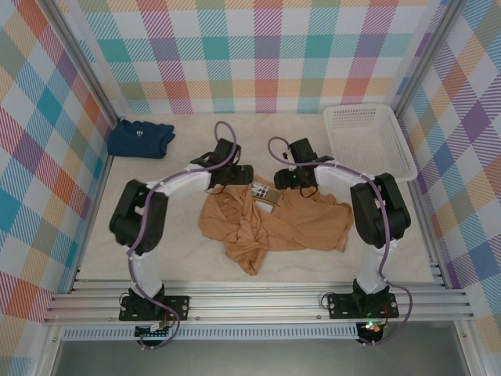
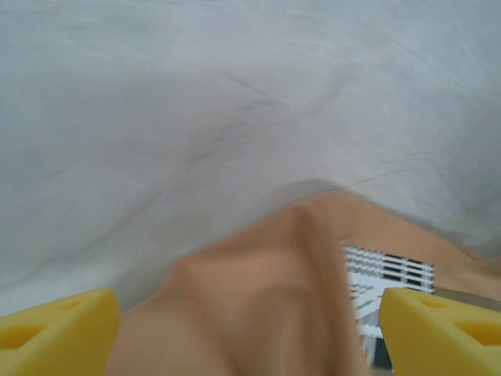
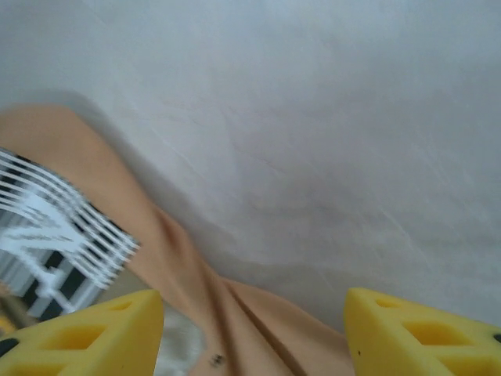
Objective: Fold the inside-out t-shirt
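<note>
- Fabric of the tan-orange, short-sleeved soft t-shirt (image 1: 274, 223) is seen crumpled on the pale marble-veined table (image 1: 156, 243), with a twisted bunch at its near middle.
- The t-shirt's whole outline is given by the top external view, while the wrist views give close, blurred folds of its far edge.
- At that far edge, the black left gripper (image 1: 235, 175) and the black right gripper (image 1: 293, 178) are seen low, one on either side of a small white rectangular label (image 1: 264, 196) lying on the t-shirt.
- In the left wrist view, the left gripper (image 2: 246, 321) is shown with its yellow fingers (image 2: 59, 329) held wide apart, with a raised fold of the t-shirt (image 2: 258, 298) between them and the label (image 2: 387, 274) just beside one finger.
- In the right wrist view, the right gripper (image 3: 254, 329) is likewise shown with yellow fingers (image 3: 423, 333) spread wide, a ridge of the t-shirt (image 3: 180, 258) between them and the label (image 3: 55, 235) to one side.
- Black bars and marks are printed on the label, but no writing can be read through the blur.
- Well apart from the t-shirt, a folded navy-blue shirt (image 1: 139, 138) with a small white mark, too small to read, lies beyond its far left.
- A white perforated plastic basket (image 1: 368, 141) stands beyond the t-shirt's far right.
</note>
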Available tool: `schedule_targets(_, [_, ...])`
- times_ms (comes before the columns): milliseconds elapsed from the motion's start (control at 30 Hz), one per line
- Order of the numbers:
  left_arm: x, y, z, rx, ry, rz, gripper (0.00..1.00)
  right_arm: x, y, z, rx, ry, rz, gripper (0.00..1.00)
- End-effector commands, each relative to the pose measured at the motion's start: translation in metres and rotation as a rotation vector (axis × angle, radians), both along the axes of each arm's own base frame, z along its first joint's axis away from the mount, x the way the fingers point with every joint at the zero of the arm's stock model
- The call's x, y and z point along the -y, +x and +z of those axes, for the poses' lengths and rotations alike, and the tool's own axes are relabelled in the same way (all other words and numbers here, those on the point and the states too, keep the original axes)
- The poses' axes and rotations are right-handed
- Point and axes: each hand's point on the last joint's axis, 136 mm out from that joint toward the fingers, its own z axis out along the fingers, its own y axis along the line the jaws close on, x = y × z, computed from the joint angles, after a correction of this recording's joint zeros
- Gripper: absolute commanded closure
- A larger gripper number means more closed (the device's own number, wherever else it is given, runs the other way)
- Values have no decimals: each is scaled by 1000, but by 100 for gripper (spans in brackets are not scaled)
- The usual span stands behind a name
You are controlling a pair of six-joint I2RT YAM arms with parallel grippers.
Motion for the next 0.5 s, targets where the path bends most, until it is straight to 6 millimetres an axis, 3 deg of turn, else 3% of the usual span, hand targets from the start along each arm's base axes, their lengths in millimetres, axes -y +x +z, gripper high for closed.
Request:
schedule_targets(0, [21, -18, -22, -107, 70, -142, 20, 12, -13, -8, -65, -73, -17, 38])
schedule_targets(200, [11, -33, -54, -210, 100, -131, 39, 11, -23, -27, -124, -65, -10, 44])
schedule_targets(300, [5, -34, -67, -229, 80, -113, 57, 9, -18, -34, -120, -55, -14, 65])
schedule_targets(367, [4, -27, -66, -214, 58, -107, 73, 6, -7, -27, -83, -17, -20, 80])
schedule_targets(467, [3, -3, -35, -109, 14, -90, 90, 2, 14, 5, 13, 66, -19, 100])
